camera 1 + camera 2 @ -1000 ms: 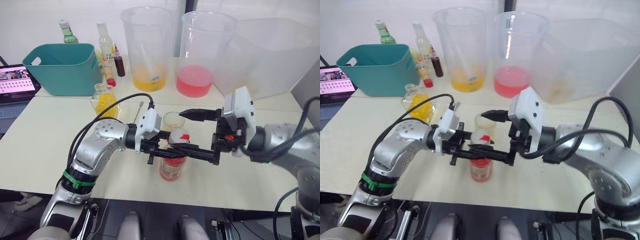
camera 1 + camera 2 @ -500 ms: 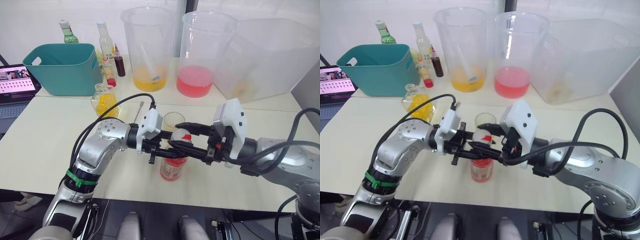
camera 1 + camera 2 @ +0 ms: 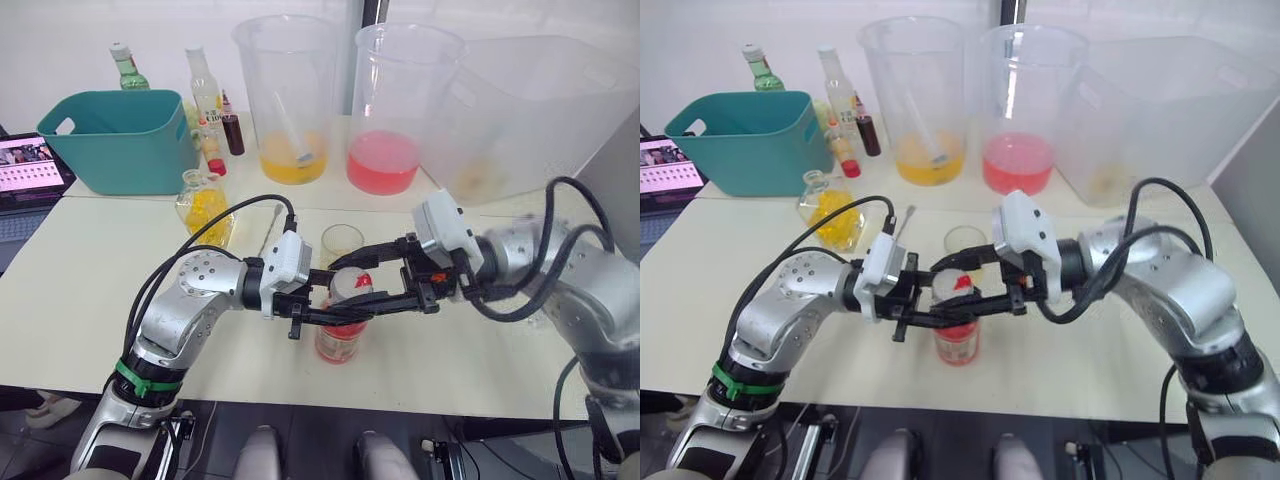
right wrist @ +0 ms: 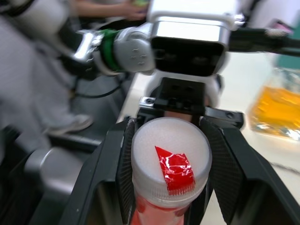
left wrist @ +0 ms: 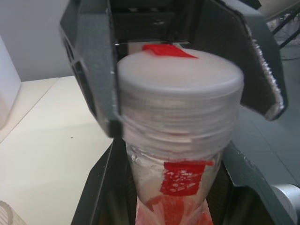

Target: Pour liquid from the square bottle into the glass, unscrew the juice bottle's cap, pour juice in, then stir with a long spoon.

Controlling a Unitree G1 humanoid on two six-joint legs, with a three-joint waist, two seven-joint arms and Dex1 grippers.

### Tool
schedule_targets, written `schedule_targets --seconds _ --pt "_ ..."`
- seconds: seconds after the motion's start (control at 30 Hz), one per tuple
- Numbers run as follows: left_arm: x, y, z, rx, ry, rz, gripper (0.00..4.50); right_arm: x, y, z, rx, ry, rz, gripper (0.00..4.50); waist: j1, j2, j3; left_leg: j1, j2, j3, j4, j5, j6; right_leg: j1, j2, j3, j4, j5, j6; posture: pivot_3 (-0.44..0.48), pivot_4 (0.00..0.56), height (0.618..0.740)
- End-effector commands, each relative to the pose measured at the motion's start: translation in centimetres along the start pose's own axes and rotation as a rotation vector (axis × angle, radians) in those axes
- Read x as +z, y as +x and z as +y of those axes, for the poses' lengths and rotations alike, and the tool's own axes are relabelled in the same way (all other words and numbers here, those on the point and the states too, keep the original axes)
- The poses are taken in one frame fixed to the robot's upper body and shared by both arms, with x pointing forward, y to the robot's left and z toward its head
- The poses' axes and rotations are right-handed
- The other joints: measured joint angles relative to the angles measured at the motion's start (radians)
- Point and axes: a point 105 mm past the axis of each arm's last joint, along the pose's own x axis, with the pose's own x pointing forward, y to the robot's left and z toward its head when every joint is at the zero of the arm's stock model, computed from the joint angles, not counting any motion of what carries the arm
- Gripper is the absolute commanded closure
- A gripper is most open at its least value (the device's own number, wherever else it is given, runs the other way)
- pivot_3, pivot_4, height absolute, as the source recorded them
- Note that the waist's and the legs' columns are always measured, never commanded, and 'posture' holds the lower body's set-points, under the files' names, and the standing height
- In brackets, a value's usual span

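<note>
The juice bottle (image 3: 338, 342) stands upright near the table's front edge, pink-red liquid in its lower part. My left gripper (image 3: 345, 312) is shut on its neck from the left. My right gripper (image 3: 350, 282) comes in from the right. Its two fingers (image 4: 117, 173) press both sides of the white cap (image 4: 171, 159) with the red mark. The glass with some yellow liquid stands just behind the bottle. The square bottle (image 3: 205, 205) with yellow liquid is to the back left. The long spoon (image 3: 272, 225) lies on the table between the square bottle and the glass.
A teal basket (image 3: 120, 135) and a laptop (image 3: 25, 165) sit at the far left. Tall bottles (image 3: 205, 90) stand behind the square bottle. Two big jugs, one with yellow liquid (image 3: 290, 100) and one with pink (image 3: 400, 110), and a large clear tub (image 3: 540, 110) line the back.
My right gripper has swung left from beside the glass and closed around the cap. The left gripper has kept its hold on the bottle's neck.
</note>
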Motion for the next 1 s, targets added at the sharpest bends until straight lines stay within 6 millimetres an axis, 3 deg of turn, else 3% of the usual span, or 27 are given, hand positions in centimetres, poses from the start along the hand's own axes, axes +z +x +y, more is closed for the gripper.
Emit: schedule_targets --seconds 0.03,0.1,0.17,0.33,0.43,0.57,0.73,0.97,1.0 --pt "-1.1 0.3 -0.9 -0.043 -0.066 0.027 3.12 -0.9 -0.5 -0.7 0.099 -0.015 0.066 2.80 0.002 0.000 0.000 0.000 0.000 0.000 0.000 0.000 0.000 0.000 0.000 0.000 0.000 0.000 0.000 0.000 0.150 0.719" --pt "-1.0 0.5 -0.9 -0.038 -0.067 0.020 3.12 -0.4 -1.0 -1.1 0.129 -0.007 0.061 2.80 0.003 0.000 0.000 0.000 0.000 0.000 0.000 0.000 0.000 0.000 0.000 0.000 0.000 0.000 0.000 0.000 0.150 0.719" --pt "-1.0 0.5 -1.0 -0.033 -0.070 0.017 3.12 0.0 -1.4 -1.0 0.134 0.013 0.046 1.77 0.005 0.000 0.000 0.000 0.000 0.000 0.000 0.000 0.000 0.000 0.000 0.000 0.000 0.000 0.000 0.000 0.150 0.719" --pt "-0.9 0.5 -1.2 -0.033 -0.080 0.008 3.12 0.5 -2.9 0.0 0.032 0.050 0.016 0.11 0.012 0.000 0.000 -0.002 0.000 0.000 0.000 0.000 0.000 -0.001 -0.001 0.000 0.000 0.000 0.000 0.000 0.150 0.719" --pt "-0.8 0.6 -1.6 -0.039 -0.078 0.004 3.12 1.6 -3.6 0.5 -0.135 0.033 -0.043 0.05 0.009 0.000 0.000 -0.002 0.000 -0.001 0.000 0.000 0.000 -0.001 -0.001 -0.001 0.000 0.000 0.000 0.000 0.150 0.719" --pt "-0.7 0.5 -2.0 -0.040 -0.079 -0.004 3.12 1.9 -2.8 1.6 -0.373 0.064 -0.088 0.05 0.007 0.000 0.000 -0.002 0.000 -0.001 -0.001 0.000 0.000 -0.001 -0.001 0.000 0.000 0.000 0.000 0.000 0.150 0.719" --pt "-0.5 0.6 -2.5 -0.062 -0.090 -0.019 3.12 1.6 -0.6 3.4 -0.443 0.134 -0.093 0.05 0.002 0.000 0.000 -0.002 0.000 -0.001 -0.001 0.000 0.000 -0.001 0.000 0.000 0.000 0.000 0.000 0.000 0.150 0.719" --pt "-0.3 0.7 -2.8 -0.076 -0.077 -0.024 3.12 0.5 0.2 2.9 -0.573 0.174 -0.065 0.05 0.004 0.000 0.000 -0.002 0.000 -0.001 -0.001 0.000 0.000 -0.001 0.000 0.000 -0.001 0.000 0.000 0.000 0.150 0.719" --pt "-0.3 0.7 -2.8 -0.076 -0.078 -0.024 3.12 0.4 0.2 2.8 -0.587 0.176 -0.068 0.57 0.004 0.000 0.000 -0.002 0.000 -0.001 -0.001 0.000 0.000 -0.001 0.000 0.000 -0.002 0.000 0.000 0.000 0.150 0.719"
